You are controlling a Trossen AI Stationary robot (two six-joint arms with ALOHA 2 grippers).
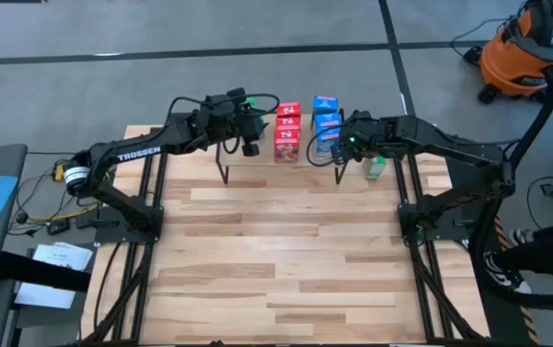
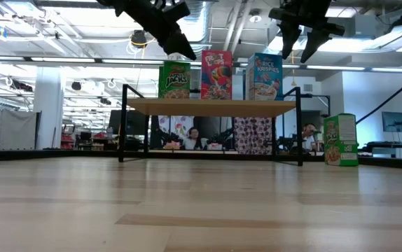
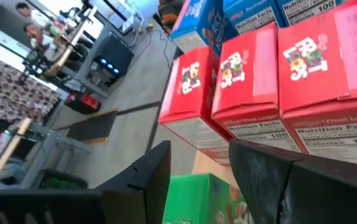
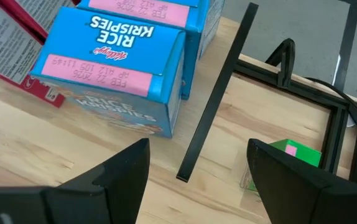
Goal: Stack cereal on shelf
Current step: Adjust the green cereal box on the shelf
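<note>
Shelf (image 2: 211,106) holds three red boxes (image 1: 287,133), the blue boxes (image 1: 326,123) and at least one green box (image 2: 174,80); one green box (image 2: 340,139) remains on the tabletop (image 1: 286,260), right of shelf; left gripper (image 3: 194,174) and right gripper (image 4: 197,165) both released, empty, hovering above shelf; judged nearly complete.

Both arms reach forward, left hand (image 1: 249,135) and right hand (image 1: 339,145) partly open.
</note>
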